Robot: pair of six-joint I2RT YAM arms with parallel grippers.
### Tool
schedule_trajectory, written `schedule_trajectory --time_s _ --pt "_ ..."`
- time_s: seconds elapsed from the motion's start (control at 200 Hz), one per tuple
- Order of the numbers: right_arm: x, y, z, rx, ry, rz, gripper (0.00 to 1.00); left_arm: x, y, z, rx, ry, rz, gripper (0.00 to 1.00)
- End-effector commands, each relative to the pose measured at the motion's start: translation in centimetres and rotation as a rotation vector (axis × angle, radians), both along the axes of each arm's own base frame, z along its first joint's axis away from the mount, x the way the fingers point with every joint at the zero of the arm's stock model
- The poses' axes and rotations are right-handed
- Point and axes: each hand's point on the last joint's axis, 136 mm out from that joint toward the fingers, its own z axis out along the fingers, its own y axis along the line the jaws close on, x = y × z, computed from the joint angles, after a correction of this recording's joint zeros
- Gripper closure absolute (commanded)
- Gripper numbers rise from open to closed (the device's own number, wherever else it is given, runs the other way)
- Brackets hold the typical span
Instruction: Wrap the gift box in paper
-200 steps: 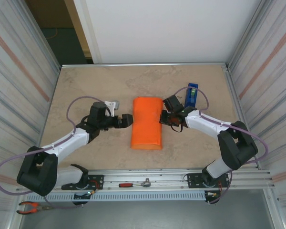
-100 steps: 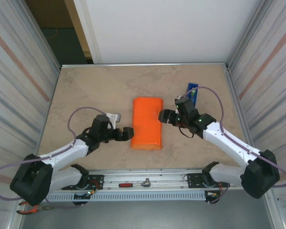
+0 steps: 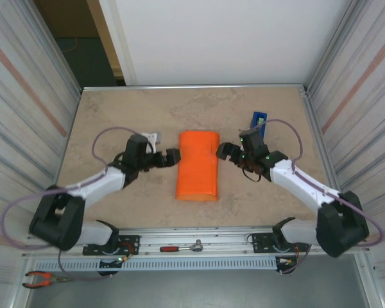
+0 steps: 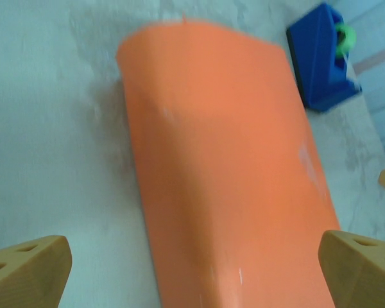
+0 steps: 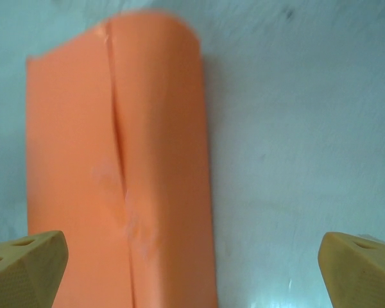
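the paper [image 3: 197, 165] lies folded into a long bundle on the counter [image 3: 115, 122]; left claw [image 3: 174, 156] and right claw [image 3: 222, 151] flank it, both released.

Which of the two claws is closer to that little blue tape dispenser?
Right. The right gripper is close beside the tape dispenser; the left gripper is away beyond the paper.

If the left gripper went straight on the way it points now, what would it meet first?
Most likely the folded bright orange paper sheet, at the long side facing it; the open left gripper points there from close by, height unclear.
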Motion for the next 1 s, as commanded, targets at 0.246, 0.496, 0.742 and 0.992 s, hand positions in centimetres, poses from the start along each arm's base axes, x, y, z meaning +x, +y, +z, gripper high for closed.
schedule_trajectory --time_s 0.246,0.496,0.742,0.992 --pt "7.9 5.0 -1.7 0.162 0.082 0.13 0.02 6.3 -5.3 -2.0 -0.159 0.135 -0.166 0.01" --pt "9.3 7.7 -6.6 0.187 0.187 0.168 0.07 7.4 -5.8 -5.6 -0.169 0.197 -0.135 0.17" --pt "9.4 8.7 -8.4 0.254 0.224 0.184 0.52 7.0 -5.2 -7.5 -0.162 0.22 -0.087 0.43" --pt "8.9 9.3 -8.9 0.276 0.239 0.197 0.78 5.9 -4.4 -8.0 -0.152 0.222 -0.033 0.68"
